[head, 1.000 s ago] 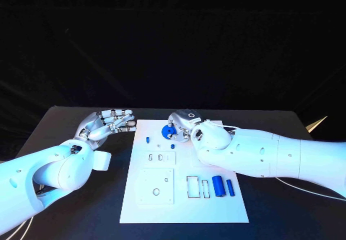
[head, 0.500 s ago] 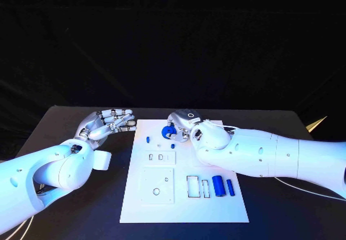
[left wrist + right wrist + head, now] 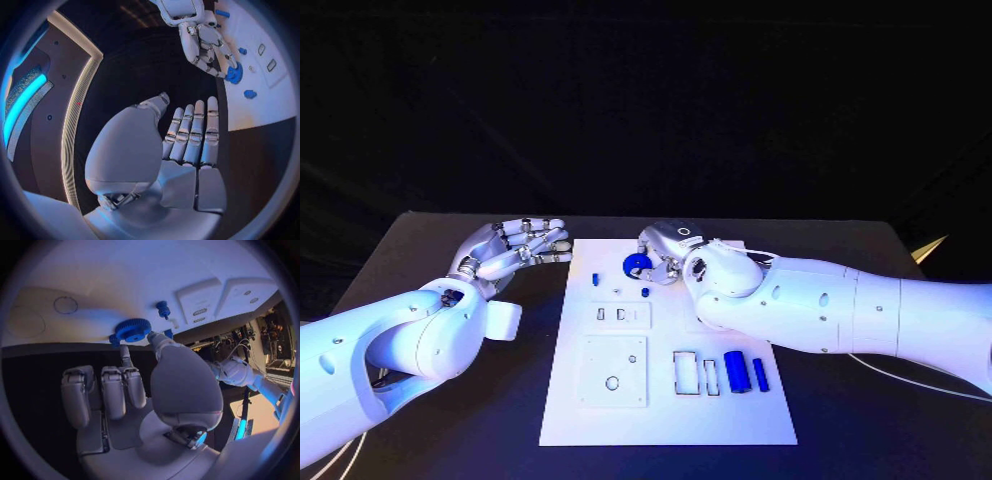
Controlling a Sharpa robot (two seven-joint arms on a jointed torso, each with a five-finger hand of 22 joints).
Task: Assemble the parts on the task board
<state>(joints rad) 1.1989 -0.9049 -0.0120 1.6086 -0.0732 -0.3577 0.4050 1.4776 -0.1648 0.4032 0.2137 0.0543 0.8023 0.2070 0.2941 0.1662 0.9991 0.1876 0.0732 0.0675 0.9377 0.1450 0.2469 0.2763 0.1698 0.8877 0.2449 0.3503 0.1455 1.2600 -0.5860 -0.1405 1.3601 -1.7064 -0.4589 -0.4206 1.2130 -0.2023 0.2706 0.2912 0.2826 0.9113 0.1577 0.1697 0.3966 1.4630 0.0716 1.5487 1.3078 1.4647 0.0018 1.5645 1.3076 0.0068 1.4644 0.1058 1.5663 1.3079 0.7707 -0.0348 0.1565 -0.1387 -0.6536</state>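
Observation:
The white task board (image 3: pixel 668 410) lies in the middle of the black table. At its far end my right hand (image 3: pixel 669 249) pinches a blue gear (image 3: pixel 636 264) between thumb and a finger; the right wrist view shows the gear (image 3: pixel 132 330) low over the board, and I cannot tell whether it touches it. Two small blue pegs (image 3: pixel 596 279) (image 3: pixel 645 293) stand near the gear. Two blue cylinders (image 3: pixel 734 371) (image 3: pixel 760 374) lie at the near right of the board. My left hand (image 3: pixel 516 248) hovers left of the board, holding nothing, its fingers (image 3: pixel 190 132) partly curled.
The board carries white plates with slots (image 3: pixel 620 316) and holes (image 3: pixel 613 372), and rectangular recesses (image 3: pixel 687 372) beside the cylinders. Bare black table (image 3: pixel 862 420) lies on both sides of the board. My right forearm (image 3: pixel 834 310) crosses above the board's right edge.
The right hand has shifted very slightly with the gear at the far end of the board. The left hand has stayed where it was.

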